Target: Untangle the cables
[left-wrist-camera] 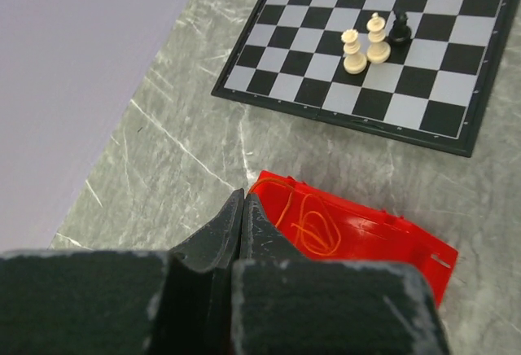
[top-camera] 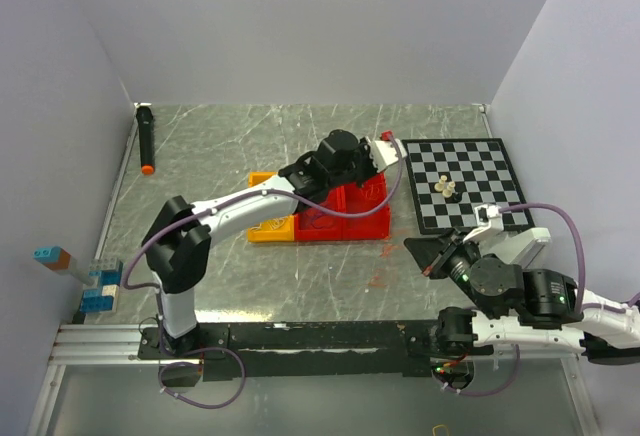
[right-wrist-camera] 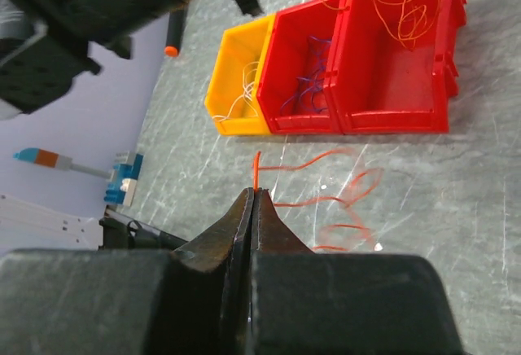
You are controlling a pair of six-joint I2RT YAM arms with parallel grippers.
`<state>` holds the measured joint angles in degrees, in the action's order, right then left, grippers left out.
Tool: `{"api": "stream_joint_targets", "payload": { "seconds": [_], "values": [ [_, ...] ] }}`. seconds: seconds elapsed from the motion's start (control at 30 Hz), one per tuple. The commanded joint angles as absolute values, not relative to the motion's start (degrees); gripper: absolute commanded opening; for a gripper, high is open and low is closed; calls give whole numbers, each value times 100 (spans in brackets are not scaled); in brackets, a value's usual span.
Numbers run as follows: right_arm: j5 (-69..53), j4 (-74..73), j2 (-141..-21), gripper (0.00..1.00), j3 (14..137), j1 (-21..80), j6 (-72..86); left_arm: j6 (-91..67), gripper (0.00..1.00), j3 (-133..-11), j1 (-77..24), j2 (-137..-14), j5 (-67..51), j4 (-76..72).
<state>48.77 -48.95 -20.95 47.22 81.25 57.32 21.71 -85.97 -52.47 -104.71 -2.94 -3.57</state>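
— Two hands are working at this counter [right-wrist-camera: 456,200]. Nearest, the right hand [right-wrist-camera: 252,196] is pinching one tip of an orange-red wire [right-wrist-camera: 326,202], its fingers pressed tight on it.

— And the rest of that wire?

— It is dangling in loose waves above the grey marbled top, just in front of the bins and apart from them. At the near left edge, a few blue toy bricks [top-camera: 98,291] are sitting.

— What is lying in the bins?

— Three are standing side by side. The yellow bin [right-wrist-camera: 236,54] is holding a white wire [right-wrist-camera: 242,98], the middle red bin [right-wrist-camera: 305,123] is holding a purple-blue wire [right-wrist-camera: 305,86], and the end red bin [right-wrist-camera: 399,119] is holding a second orange-red wire [right-wrist-camera: 407,13], which is rising to the left hand's fingertips.

— Where is the left hand?

— The left hand [left-wrist-camera: 243,200] is hanging over a corner of that end bin, fingers pressed together, with the second orange-red wire pinched between them.

— Anything lying farther off?

— A chessboard [left-wrist-camera: 423,70] is lying beside the bins, carrying two pale chess pieces [left-wrist-camera: 355,52] and a black chess piece [left-wrist-camera: 400,28], all bunched together. A black marker [top-camera: 146,139] with an orange tip is lying by the far left wall.
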Motion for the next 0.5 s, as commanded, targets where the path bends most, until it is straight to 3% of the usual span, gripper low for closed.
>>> {"api": "stream_joint_targets", "payload": {
  "seconds": [0.0, 0.1, 0.2, 0.47],
  "values": [
    [5141, -4816, -2048, 0, 5062, 8174, 5406, 2250, 1, -8938, -5229, -10678, -202, -738],
    [5229, -4895, -2074, 0, 5176, 8183, 5318, 2355, 2, -8965, -5212, -10871, -106, -625],
    [5361, -4983, -2144, 0, 5317, 8174, 5265, 2400, 25, -9262, -5177, -11109, -272, -11],
    [5932, -4764, -2522, 0, 5546, 8165, 4923, 1188, 57, -9904, -4791, -10890, -510, 1000]
  ]
}}
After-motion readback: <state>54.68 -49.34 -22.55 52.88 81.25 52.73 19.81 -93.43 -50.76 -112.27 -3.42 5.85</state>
